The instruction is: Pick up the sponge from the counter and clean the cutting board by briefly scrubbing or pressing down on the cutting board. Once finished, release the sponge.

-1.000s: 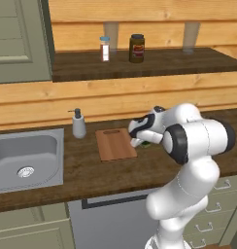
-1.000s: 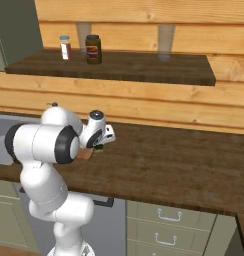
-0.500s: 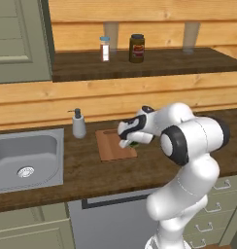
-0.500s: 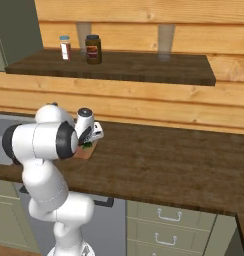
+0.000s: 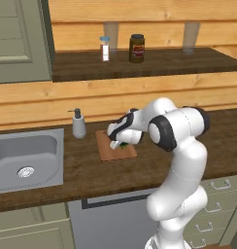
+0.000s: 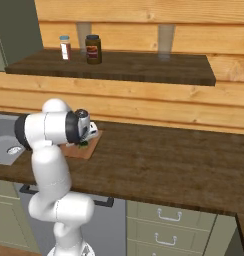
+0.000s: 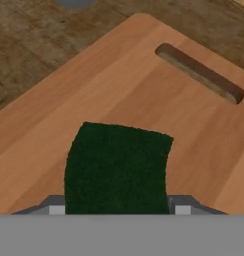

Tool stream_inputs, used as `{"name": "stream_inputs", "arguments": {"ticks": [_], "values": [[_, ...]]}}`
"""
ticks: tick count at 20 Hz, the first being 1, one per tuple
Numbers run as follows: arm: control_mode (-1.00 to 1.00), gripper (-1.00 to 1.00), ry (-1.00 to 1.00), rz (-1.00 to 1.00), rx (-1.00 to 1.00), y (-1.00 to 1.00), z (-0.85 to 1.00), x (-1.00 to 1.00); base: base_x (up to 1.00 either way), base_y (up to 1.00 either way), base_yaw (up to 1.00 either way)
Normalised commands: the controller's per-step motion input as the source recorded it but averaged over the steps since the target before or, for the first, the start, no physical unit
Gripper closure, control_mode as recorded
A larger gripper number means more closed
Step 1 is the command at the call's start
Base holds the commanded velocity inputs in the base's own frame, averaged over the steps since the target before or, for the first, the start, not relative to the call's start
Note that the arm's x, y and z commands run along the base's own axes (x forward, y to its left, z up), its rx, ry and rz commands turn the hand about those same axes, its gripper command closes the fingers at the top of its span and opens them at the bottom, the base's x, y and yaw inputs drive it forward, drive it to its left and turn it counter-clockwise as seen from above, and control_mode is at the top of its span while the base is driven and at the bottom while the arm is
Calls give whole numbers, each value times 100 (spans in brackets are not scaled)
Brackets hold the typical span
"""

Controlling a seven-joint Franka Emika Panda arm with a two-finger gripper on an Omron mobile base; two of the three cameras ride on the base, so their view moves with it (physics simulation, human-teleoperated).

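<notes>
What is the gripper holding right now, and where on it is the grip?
The gripper holds the small dark green sponge by its two opposite side edges at the near end, over the reddish-brown wooden cutting board.

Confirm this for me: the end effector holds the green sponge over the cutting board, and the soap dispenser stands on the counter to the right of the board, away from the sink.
One detail is wrong. In the left base view the soap dispenser stands to the left of the cutting board, between it and the sink. The rest holds: the end effector has the sponge over the board, as the hand view shows.
</notes>
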Motion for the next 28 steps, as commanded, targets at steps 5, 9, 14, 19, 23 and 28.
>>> {"name": "stream_inputs", "arguments": {"ticks": [5, 9, 14, 19, 23, 28], "values": [[-100, 100, 0, 2, 0, 43, -3, 22, 0, 0, 0], [-100, 100, 0, 1, 0, 57, 0, 27, 0, 0, 0], [-100, 100, 0, 0, 0, 28, -4, 47, 0, 0, 0], [-100, 100, -2, 0, 0, 0, -25, 16, 0, 0, 0], [-100, 100, -8, 0, 0, -3, -67, 0, 0, 0, 0], [-100, 100, -2, 0, 0, -58, -56, -5, 0, 0, 0]]}}
